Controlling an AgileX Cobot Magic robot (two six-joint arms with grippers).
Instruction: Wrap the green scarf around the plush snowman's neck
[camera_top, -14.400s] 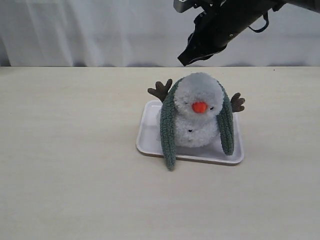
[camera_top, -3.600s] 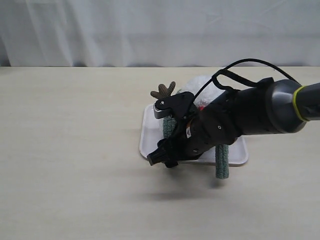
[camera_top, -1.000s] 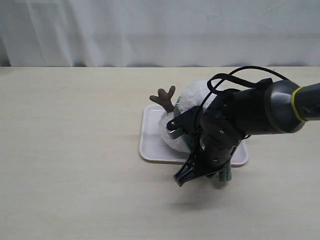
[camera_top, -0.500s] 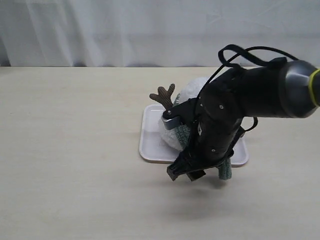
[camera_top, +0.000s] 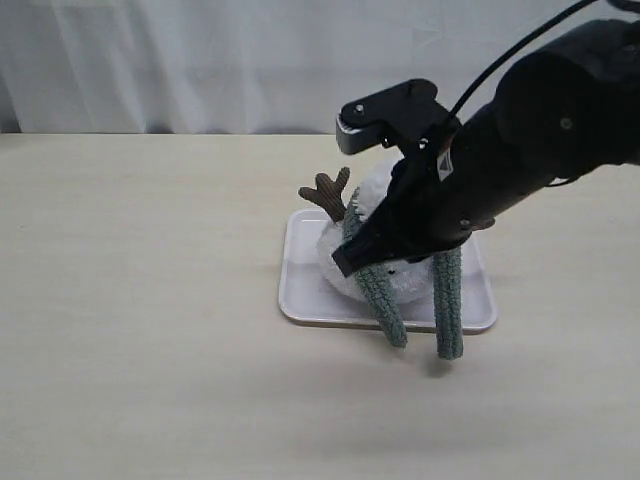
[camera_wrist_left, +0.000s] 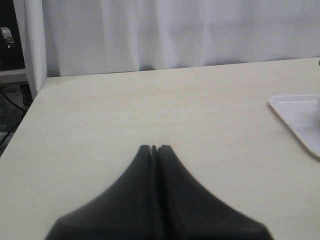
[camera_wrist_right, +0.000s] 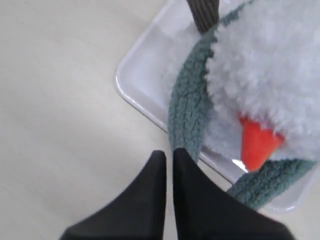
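Scarf (camera_top: 384, 298), exterior view: both ends hang down the front of the snowman (camera_top: 333, 252). One strand drops from just below the right claw (camera_top: 343, 266) and over the edge of the tray (camera_top: 300, 300). The other hangs beside it, farther from the claw. The snowman sits in the tray right behind the claw, mostly hidden by the robot arm (neck hidden too). One twig arm (camera_top: 327, 193) sticks out above the claw.

Left wrist view: left claw (camera_wrist_left: 154, 148) pressed together, nothing in it, over bare table (camera_wrist_left: 125, 110). A tray corner shows well off from it.

Right wrist view: right claw fingers together, only a hairline slit, nothing visible between them. A scarf strand runs just past the tips along the white fluff (touching or not, can't tell). Orange nose (camera_wrist_right: 257, 142) lies beyond the tips, second strand near it.
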